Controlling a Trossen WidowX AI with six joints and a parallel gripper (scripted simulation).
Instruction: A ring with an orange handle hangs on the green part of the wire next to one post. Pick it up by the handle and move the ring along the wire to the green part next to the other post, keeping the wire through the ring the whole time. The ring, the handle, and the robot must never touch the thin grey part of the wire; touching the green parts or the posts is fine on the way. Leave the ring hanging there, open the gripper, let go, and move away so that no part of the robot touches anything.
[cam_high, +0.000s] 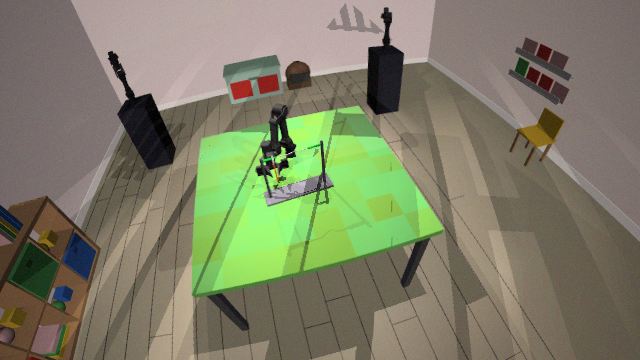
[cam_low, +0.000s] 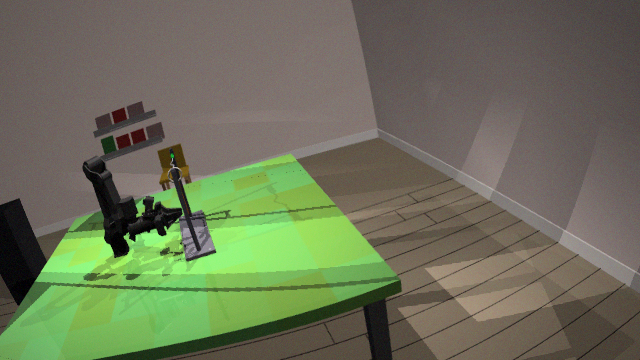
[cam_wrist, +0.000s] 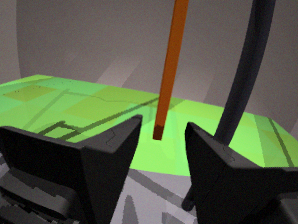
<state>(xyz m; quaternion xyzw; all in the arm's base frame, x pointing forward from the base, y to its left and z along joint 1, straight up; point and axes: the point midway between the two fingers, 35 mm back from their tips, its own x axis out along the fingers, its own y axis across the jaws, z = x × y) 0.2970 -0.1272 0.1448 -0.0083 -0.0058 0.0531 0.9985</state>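
From the top, the gripper (cam_high: 275, 172) sits by the near post (cam_high: 268, 180), orange handle (cam_high: 276, 172) hanging there. Exterior: the ring (cam_low: 174, 173) hangs high on the post. Wrist: handle (cam_wrist: 170, 56) at twelve o'clock, fingers spread, gripping nothing.

Home room: bookshelf (cam_high: 31, 204), chair (cam_high: 541, 131).

Pale walls are enclosing a wood-plank floor (cam_high: 480, 260), with light falling across it in pale patches. A green table (cam_high: 240, 260) on dark legs is standing mid-room. Two black pedestals (cam_high: 146, 131) are carrying dark figures. A teal cabinet (cam_high: 252, 67) with red doors is sitting against the far wall, a yellow chair (cam_high: 539, 131) under wall shelves (cam_high: 542, 64), a wooden bookcase (cam_high: 20, 207) in the corner.
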